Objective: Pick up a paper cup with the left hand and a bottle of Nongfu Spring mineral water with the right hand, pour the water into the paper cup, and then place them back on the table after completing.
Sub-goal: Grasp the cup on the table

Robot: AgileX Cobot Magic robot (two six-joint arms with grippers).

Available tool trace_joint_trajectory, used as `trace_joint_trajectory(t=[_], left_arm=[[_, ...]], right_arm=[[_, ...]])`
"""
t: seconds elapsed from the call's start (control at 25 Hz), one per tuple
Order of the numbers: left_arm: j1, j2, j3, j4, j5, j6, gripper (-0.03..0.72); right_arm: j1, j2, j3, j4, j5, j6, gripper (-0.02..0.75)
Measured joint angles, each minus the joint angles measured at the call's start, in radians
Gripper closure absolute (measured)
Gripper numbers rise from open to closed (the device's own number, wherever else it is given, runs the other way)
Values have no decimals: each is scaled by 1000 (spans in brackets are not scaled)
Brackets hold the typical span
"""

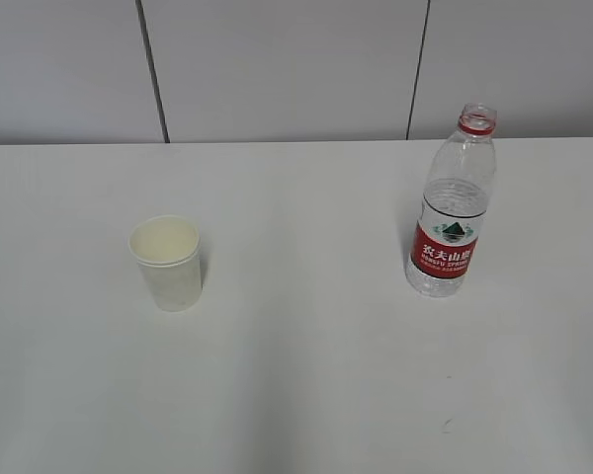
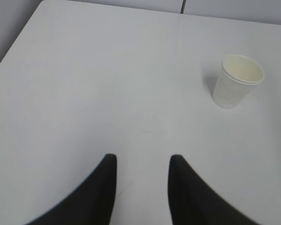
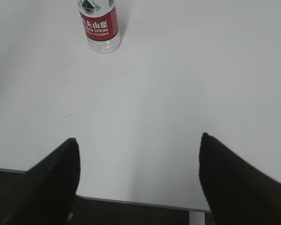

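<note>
You have one paper cup [image 1: 165,262] and one "Nongfu Spring" bottle [image 1: 451,219]; left hand [image 2: 141,161] and right hand [image 3: 138,143] both gape, empty.

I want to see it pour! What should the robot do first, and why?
Probably reach the left hand forward and to the right toward the paper cup. Both hands are open and hold nothing, and the cup and the uncapped bottle stand untouched on the table.
</note>
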Motion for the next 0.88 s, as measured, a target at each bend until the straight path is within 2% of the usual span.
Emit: trace_joint_trajectory(t=[0.72,0.88], left_arm=[[0,0,0,0,0,0,448],[0,0,0,0,0,0,448]], right_arm=[[0,0,-2,-1,-3,0,151],[0,0,-22,-12,-119,0,151]])
